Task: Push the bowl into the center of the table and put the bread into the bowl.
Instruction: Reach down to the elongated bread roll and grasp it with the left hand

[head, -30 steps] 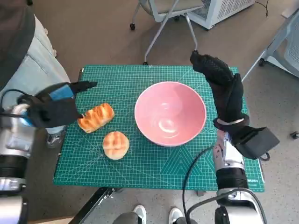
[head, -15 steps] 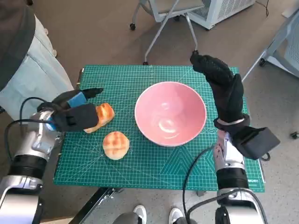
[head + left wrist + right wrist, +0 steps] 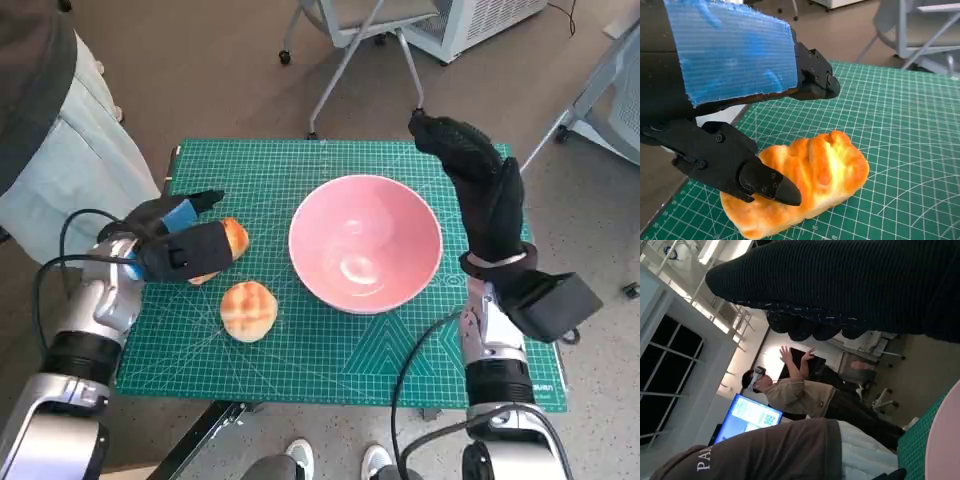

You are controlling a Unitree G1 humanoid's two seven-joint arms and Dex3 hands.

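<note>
The pink bowl (image 3: 365, 243) stands right of the middle of the green mat (image 3: 330, 355). A long glazed bread (image 3: 232, 238) lies on the left, half hidden under my left hand (image 3: 180, 248). In the left wrist view the bread (image 3: 815, 180) lies beneath that hand's (image 3: 730, 65) lower finger: one fingertip (image 3: 767, 184) touches its near side, the others hover over the mat beyond it. A round bun (image 3: 248, 310) sits nearer the front. My right hand (image 3: 482, 190) stands upright with fingers together beside the bowl's right rim, holding nothing. The glove (image 3: 850, 285) fills the right wrist view above the bowl's rim (image 3: 945, 440).
A person in pale trousers (image 3: 55, 140) stands close to the table's left edge. A wheeled chair (image 3: 350, 30) is behind the table and another (image 3: 610, 90) is at the right. A person with raised hands (image 3: 790, 385) shows in the right wrist view.
My left hand has moved right and come down over the long bread, covering more of it. The right hand, bowl and round bun have not moved.
</note>
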